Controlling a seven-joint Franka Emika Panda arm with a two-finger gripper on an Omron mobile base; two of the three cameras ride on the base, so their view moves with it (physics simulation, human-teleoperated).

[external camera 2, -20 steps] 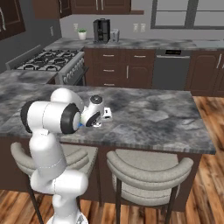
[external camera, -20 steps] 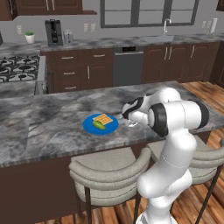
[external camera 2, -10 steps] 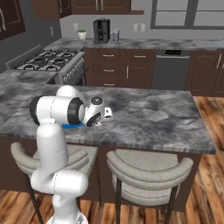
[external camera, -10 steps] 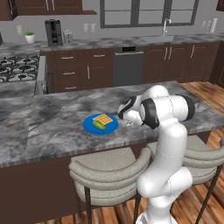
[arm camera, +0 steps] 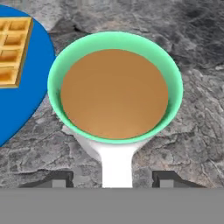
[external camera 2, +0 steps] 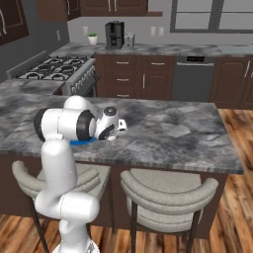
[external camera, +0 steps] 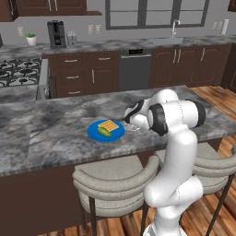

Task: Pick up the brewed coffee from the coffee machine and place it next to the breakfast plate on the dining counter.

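Where the breakfast plate [arm camera: 22, 94] lies blue on the dining counter [arm camera: 192, 131], waffle [arm camera: 13, 50] on it, the brewed coffee [arm camera: 114, 94] upright just beside its right edge, gripper [arm camera: 114, 179] spread, fingertips [arm camera: 59, 179] clear of the mug's handle.

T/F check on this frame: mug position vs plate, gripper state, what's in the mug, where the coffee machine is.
1. The brewed coffee stands on the dining counter beside the breakfast plate. True.
2. The gripper is clamped on the mug's handle. False: its fingertips stand apart from the handle, one on each side.
3. The mug is empty. False: brown liquid fills it.
4. The coffee machine sits on the back counter by the wall. True.
5. The mug sits on the plate. False: it rests on marble next to it.
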